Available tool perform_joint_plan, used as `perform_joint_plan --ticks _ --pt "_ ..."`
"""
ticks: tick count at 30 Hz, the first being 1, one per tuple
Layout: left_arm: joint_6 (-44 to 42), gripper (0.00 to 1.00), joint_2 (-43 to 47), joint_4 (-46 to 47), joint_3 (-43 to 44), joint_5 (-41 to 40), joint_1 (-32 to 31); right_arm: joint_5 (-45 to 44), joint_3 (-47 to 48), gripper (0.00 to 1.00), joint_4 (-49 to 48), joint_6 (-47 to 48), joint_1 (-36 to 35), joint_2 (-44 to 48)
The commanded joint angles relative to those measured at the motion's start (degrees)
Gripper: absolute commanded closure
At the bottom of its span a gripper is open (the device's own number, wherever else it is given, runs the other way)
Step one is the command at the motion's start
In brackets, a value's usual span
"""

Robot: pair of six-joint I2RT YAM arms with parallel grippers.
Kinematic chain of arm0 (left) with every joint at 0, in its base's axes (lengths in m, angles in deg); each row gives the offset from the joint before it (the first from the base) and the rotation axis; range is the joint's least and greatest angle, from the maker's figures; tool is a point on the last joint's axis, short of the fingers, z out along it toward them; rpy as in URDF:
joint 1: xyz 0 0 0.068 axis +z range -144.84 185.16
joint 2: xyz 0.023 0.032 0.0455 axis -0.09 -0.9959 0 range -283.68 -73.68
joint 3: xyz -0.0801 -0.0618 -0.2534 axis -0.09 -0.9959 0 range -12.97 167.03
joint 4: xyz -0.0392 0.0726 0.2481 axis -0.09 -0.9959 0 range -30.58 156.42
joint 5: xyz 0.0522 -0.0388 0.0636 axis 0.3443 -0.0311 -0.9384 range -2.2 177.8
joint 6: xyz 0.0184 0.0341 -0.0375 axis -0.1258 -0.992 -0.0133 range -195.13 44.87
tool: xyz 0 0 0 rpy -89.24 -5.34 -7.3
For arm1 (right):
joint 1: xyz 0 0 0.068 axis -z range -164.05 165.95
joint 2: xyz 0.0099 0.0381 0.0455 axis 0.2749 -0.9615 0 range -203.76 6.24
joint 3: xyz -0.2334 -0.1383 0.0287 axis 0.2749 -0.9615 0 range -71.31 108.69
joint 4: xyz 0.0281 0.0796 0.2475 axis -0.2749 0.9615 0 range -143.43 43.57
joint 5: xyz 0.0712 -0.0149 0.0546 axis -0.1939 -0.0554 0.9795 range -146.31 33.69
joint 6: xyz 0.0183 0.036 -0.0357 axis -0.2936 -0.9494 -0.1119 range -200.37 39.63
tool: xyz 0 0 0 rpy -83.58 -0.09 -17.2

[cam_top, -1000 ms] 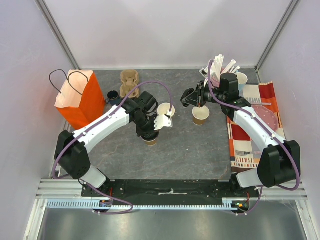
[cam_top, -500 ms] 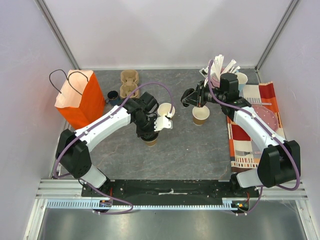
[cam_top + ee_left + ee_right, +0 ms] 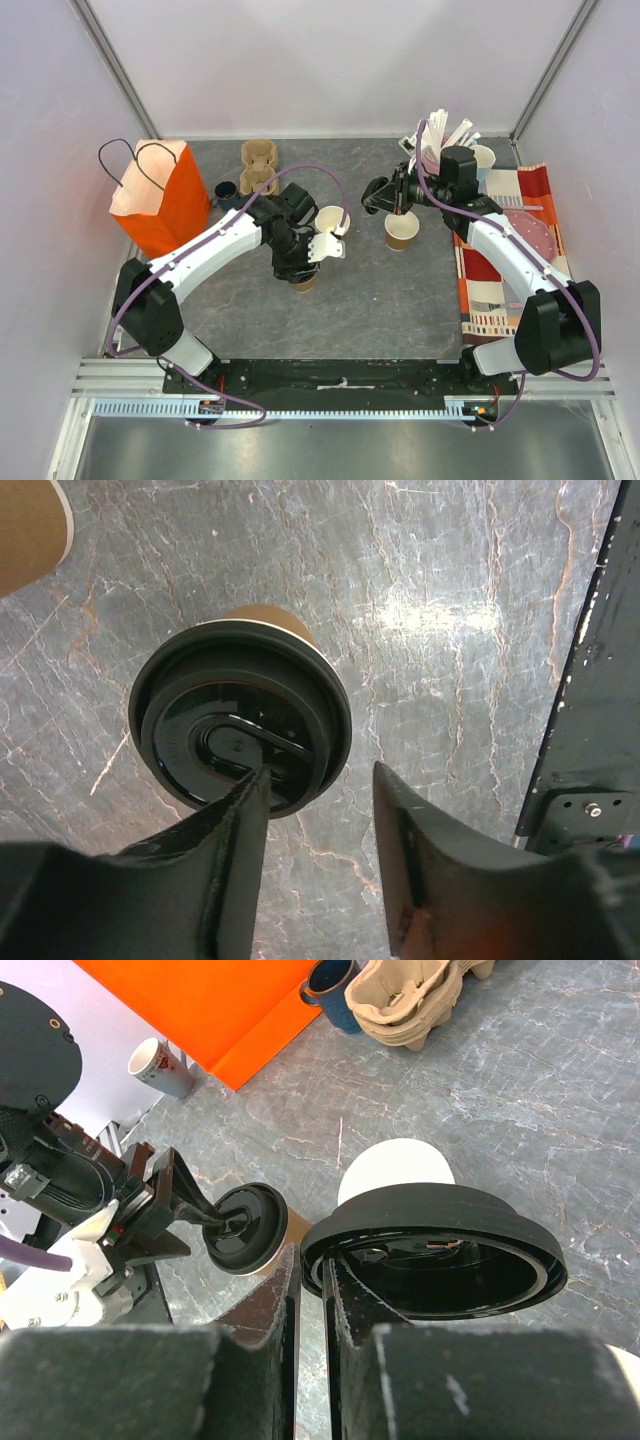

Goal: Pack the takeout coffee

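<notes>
A kraft takeout coffee cup (image 3: pixel 262 615) wears a black lid (image 3: pixel 240 715) and stands on the grey table; it also shows in the top view (image 3: pixel 303 284). My left gripper (image 3: pixel 320 775) hovers over it, open, with one fingertip (image 3: pixel 255 785) still touching the lid's top. My right gripper (image 3: pixel 312 1260) is shut on the rim of a second black lid (image 3: pixel 430 1250), held tilted above the table. Two open kraft cups stand near: one (image 3: pixel 333 220) just left of the held lid (image 3: pixel 378 195), the other (image 3: pixel 401 230) below the right wrist.
An orange paper bag (image 3: pixel 160 195) stands open at the back left, with a dark blue mug (image 3: pixel 225 190) and a cardboard cup carrier (image 3: pixel 258 165) beside it. Wrapped straws (image 3: pixel 440 135), a pale cup (image 3: pixel 483 156) and a striped cloth (image 3: pixel 500 290) lie at right.
My left gripper has opened, letting go of the lid that now sits on the cup. The right arm and its lid have not moved.
</notes>
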State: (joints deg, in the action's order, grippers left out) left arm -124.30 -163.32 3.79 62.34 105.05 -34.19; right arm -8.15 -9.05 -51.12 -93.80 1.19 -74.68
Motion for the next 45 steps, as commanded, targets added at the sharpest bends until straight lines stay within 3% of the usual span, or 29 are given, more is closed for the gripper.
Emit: perform_joint_plan --ticks 1,7,10,14,16,20,25,29,33,37,40,45 --pt "-1.4 0.46 0.7 -2.1 4.1 -0.1 -0.2 3.0 0.5 1.00 -0.7 1.9 0.3 1.1" --pt "-0.1 0.41 3.5 -1.3 8.9 3.3 0.5 14.0 2.9 1.00 -1.1 4.9 1.1 2.6" --pt "0.7 0.41 6.8 5.9 8.5 10.8 3.9 21.1 4.2 1.00 -1.1 6.3 1.2 3.8" --pt "2.0 0.43 10.6 15.1 8.6 27.2 10.5 31.0 6.0 1.00 -1.2 6.5 1.2 5.2" --pt "1.8 0.44 11.2 19.3 8.7 32.1 10.9 36.9 6.6 1.00 -1.1 6.1 1.2 6.0" --pt "-4.0 0.45 13.4 27.3 5.6 37.7 10.8 39.5 8.0 1.00 -1.0 2.0 1.1 7.3" --pt "-15.9 0.48 16.8 34.1 0.6 46.4 10.7 39.5 8.8 1.00 -9.2 -5.8 1.2 9.7" --pt "2.3 0.48 15.4 45.9 1.2 50.8 10.6 39.3 11.3 1.00 -8.1 -6.4 1.1 10.5" --pt "21.5 0.48 15.9 69.2 -4.6 52.7 8.6 38.8 12.0 1.00 -7.5 -7.3 1.2 10.4" --pt "28.5 0.48 15.6 77.9 -6.2 52.7 6.7 37.5 12.3 1.00 -7.4 -7.0 1.1 10.5" --pt "38.8 0.51 14.8 82.8 -6.1 51.3 5.4 35.6 12.0 1.00 -7.4 -6.3 1.1 10.3" --pt "50.2 0.53 14.2 86.0 -6.7 46.6 4.8 32.8 11.7 1.00 -7.7 -5.9 1.1 10.0"
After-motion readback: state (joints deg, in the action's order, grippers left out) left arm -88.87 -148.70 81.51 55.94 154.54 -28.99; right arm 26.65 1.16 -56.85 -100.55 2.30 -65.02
